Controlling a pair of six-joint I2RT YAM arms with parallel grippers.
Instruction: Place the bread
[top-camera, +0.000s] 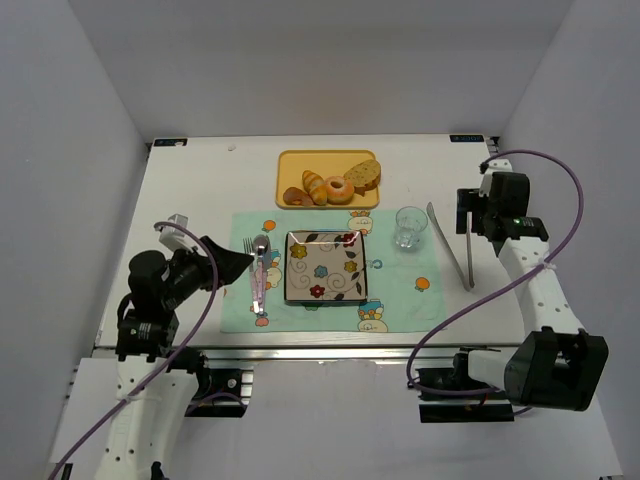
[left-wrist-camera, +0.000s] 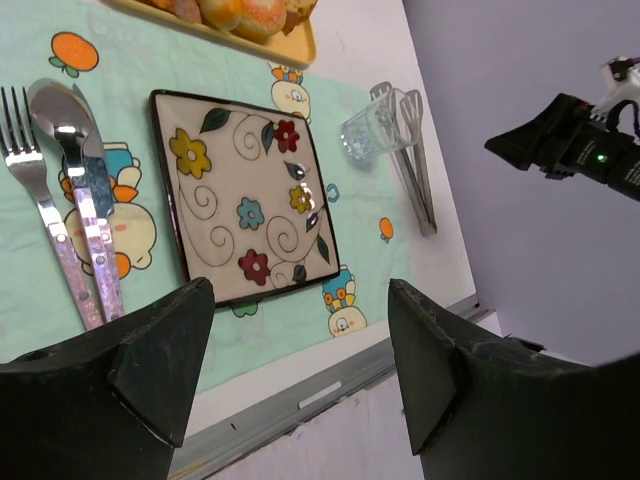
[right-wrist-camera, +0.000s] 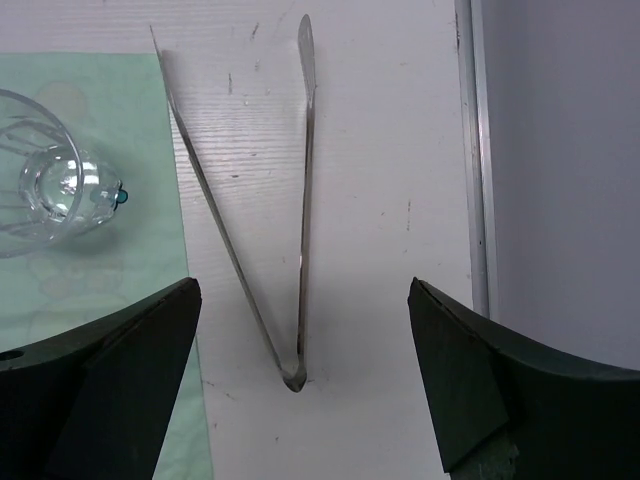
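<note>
The bread (top-camera: 293, 195), a small reddish-brown roll, lies at the left end of the yellow tray (top-camera: 328, 205) at the back, beside a croissant (top-camera: 314, 187), a ringed bun and a speckled slice. The flowered square plate (top-camera: 326, 266) sits empty on the green placemat; it also shows in the left wrist view (left-wrist-camera: 245, 195). My left gripper (top-camera: 235, 266) (left-wrist-camera: 300, 290) is open and empty, high over the table's left front, pointing at the plate. My right gripper (top-camera: 468, 212) (right-wrist-camera: 305, 290) is open and empty above the metal tongs (right-wrist-camera: 308, 120).
A glass (top-camera: 409, 227) (left-wrist-camera: 372, 128) (right-wrist-camera: 50, 190) stands right of the plate. The tongs (top-camera: 450, 245) lie on the bare table past the placemat (top-camera: 400, 290). A fork, spoon and knife (top-camera: 259, 275) (left-wrist-camera: 75, 190) lie left of the plate. White walls enclose the table.
</note>
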